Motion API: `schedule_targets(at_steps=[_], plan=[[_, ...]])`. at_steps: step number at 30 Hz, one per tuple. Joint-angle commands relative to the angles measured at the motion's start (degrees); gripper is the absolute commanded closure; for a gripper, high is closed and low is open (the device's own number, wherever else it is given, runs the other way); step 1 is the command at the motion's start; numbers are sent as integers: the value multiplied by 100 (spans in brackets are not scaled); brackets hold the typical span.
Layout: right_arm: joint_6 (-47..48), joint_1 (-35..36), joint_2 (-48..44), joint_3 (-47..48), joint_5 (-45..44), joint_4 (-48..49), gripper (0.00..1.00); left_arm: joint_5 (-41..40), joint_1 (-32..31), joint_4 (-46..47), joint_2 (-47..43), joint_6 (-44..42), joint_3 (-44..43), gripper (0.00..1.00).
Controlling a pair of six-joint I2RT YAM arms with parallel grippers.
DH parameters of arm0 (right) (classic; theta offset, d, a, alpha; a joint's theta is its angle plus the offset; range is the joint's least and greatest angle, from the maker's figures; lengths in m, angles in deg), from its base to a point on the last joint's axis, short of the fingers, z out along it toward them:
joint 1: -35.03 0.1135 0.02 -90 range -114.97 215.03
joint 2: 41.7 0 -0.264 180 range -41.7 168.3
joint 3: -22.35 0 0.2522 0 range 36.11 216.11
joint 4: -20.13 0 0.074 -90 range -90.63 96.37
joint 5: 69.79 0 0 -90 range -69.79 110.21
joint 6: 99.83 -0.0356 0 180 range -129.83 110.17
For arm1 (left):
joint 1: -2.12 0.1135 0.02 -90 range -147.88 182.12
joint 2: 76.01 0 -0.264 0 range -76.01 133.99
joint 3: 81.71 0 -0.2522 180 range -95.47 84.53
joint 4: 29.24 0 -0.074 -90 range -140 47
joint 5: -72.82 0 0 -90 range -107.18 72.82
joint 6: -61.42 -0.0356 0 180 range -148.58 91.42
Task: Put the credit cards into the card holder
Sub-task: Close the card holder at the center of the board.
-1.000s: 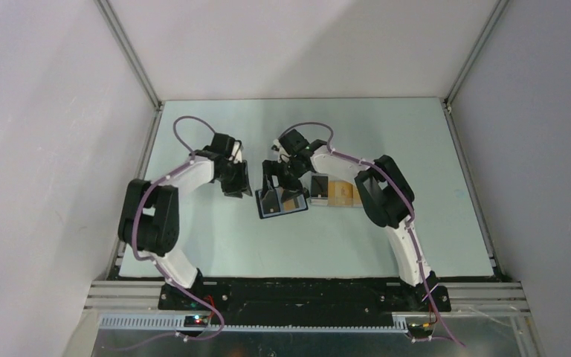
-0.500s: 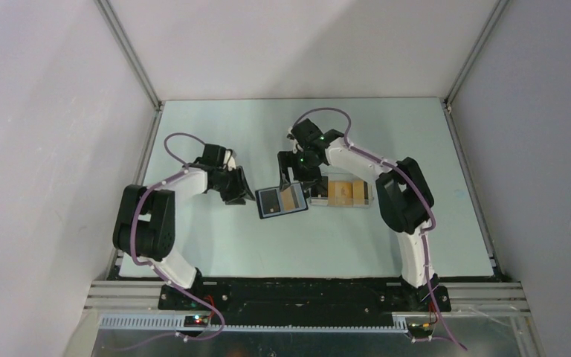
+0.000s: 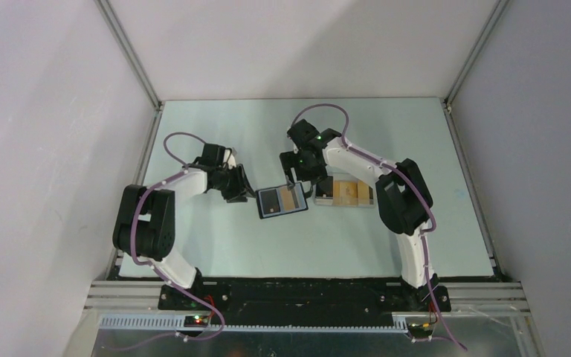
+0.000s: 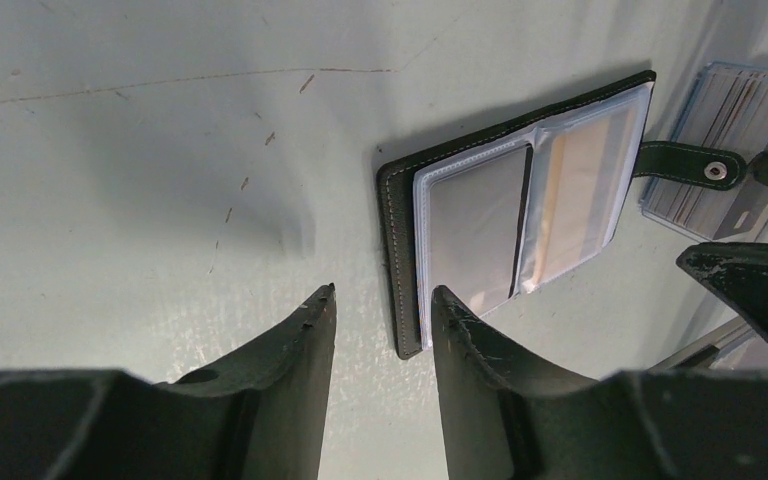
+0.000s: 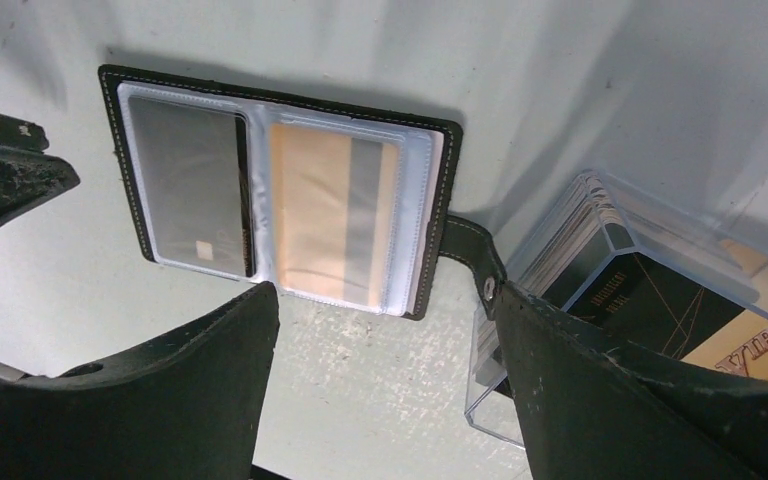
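Note:
The card holder (image 3: 281,201) lies open on the table, black with clear sleeves. Its left sleeve holds a dark card (image 5: 190,190) and its right sleeve an orange card with a grey stripe (image 5: 330,215). Its strap with the stud (image 5: 485,285) points toward the tray. My left gripper (image 3: 244,190) is open at the holder's left edge; in the left wrist view (image 4: 380,298) that edge (image 4: 400,300) lies in the gap near the right finger. My right gripper (image 3: 295,172) is wide open and empty above the holder's far right side, as the right wrist view (image 5: 385,300) shows.
A pale clear tray (image 3: 346,193) stands just right of the holder, with several more cards, orange ones and a black-faced one (image 5: 650,300). Its near corner (image 5: 520,400) is by my right finger. Booth walls stand on the left, the back and the right.
My right gripper has drawn back from over the holder toward the far side and uncovered the tray. My left gripper has only turned a little in place. The holder stays open.

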Motion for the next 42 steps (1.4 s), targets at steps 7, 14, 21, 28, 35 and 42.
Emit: schedule_targets(at_steps=[7,14,21,28,35,42], plan=[[180,-164,-254,-144,-686,-248,17,146,44,125,-21,103,-28,55],[161,-260,267,-22,-273,-256,30,322,46,207,192,209,-73,55],[141,-347,524,26,23,-239,49,271,42,220,399,365,-85,55],[132,-371,668,22,208,-213,65,404,-82,330,553,459,-278,55],[112,-435,768,-28,589,-41,94,585,-121,635,830,678,-355,55],[78,-503,426,-95,1457,182,100,962,-117,1105,730,840,-257,56]])
